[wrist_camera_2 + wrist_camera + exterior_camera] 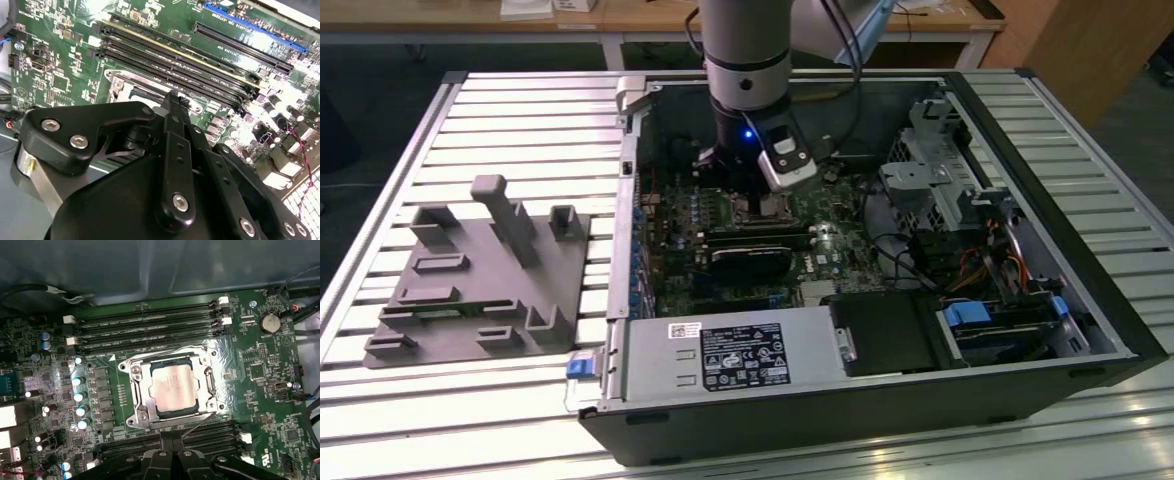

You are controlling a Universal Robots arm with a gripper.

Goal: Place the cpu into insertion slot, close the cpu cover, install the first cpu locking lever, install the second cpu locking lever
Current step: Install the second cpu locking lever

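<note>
The cpu (173,386) is being shown at the centre of the first wrist view, lying flat inside the insertion slot (144,412), its pale metal top facing up. The cpu cover (145,385) is lying down around the chip, its silvery frame bordering the chip on all sides, with the cut-out centre leaving the chip's top exposed. A thin metal lever (192,426) is being seen running at a slant just below the socket's lower edge; whether it is latched cannot be told.

The gripper (172,440) is being held at the bottom centre of the first wrist view, its two black fingertips pressed together with no gap and nothing between them, just below the socket and over the long black memory slots (200,437). In the second wrist view the gripper (174,100) is appearing at mid-frame, its fingers likewise brought together to a narrow tip, hovering just in front of the socket's silvery rim (117,82).

In the exterior view the arm (747,60) is being seen reaching down from the top centre of the frame into the open computer case (854,400), which is lying on its side on the slatted tabletop (520,110). A grey fixture block (480,275) is resting on the tabletop in the left half of the frame, right beside the case.
</note>
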